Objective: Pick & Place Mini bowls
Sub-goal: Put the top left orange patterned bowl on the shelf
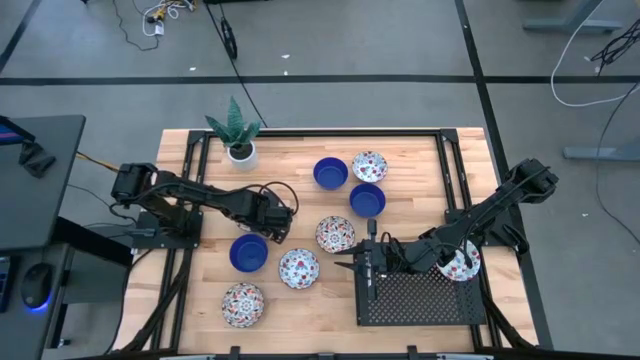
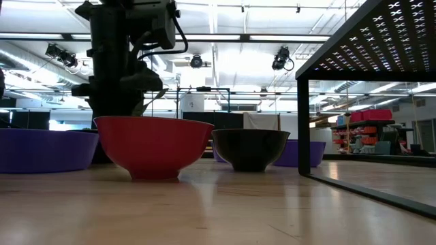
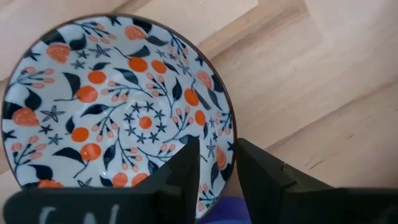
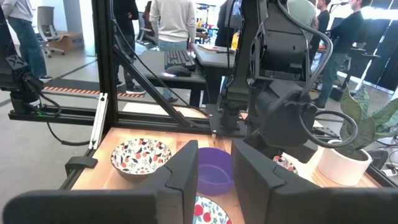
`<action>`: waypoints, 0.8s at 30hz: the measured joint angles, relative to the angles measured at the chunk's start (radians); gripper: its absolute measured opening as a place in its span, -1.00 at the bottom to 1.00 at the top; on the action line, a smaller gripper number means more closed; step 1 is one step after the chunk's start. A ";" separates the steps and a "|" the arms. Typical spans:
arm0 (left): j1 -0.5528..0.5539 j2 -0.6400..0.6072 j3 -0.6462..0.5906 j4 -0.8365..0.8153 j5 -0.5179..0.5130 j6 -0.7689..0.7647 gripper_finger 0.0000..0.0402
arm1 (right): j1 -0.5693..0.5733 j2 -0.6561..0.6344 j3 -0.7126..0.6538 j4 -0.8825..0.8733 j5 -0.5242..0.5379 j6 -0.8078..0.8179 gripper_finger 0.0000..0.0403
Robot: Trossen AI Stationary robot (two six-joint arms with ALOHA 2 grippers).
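Note:
My left gripper (image 1: 273, 228) points down over a white mini bowl with a red-and-blue floral pattern (image 3: 118, 99), also visible under that arm in the right wrist view (image 4: 285, 164). The gripper (image 3: 217, 146) is open, with one finger inside the bowl's rim and one outside. The arm hides this bowl in the high view. A blue mini bowl (image 1: 248, 252) sits on the table just beside it. My right gripper (image 1: 350, 262) is held level above the table's middle, open (image 4: 214, 149) and with nothing between its fingers. Several more blue and floral mini bowls stand on the table. My left gripper comes from above with its fingers on either side of the floral bowl's rim (image 3: 229, 134). A gap shows between the inner finger (image 3: 186, 162) and the bowl's wall. Whether the outer finger (image 3: 255, 162) touches the rim I cannot tell.
A black perforated rack (image 1: 420, 300) stands at the near right, and a floral bowl (image 1: 462, 264) shows under my right arm there. A white plant pot (image 1: 241, 150) is at the far left. Other bowls: floral (image 1: 299, 268), (image 1: 335, 234), (image 1: 243, 305), (image 1: 369, 165); blue (image 1: 330, 172), (image 1: 367, 199).

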 joint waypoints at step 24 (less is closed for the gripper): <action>-0.001 -0.002 0.002 -0.004 -0.039 0.049 -0.91 | 0.000 0.000 0.000 0.000 0.000 0.000 -0.51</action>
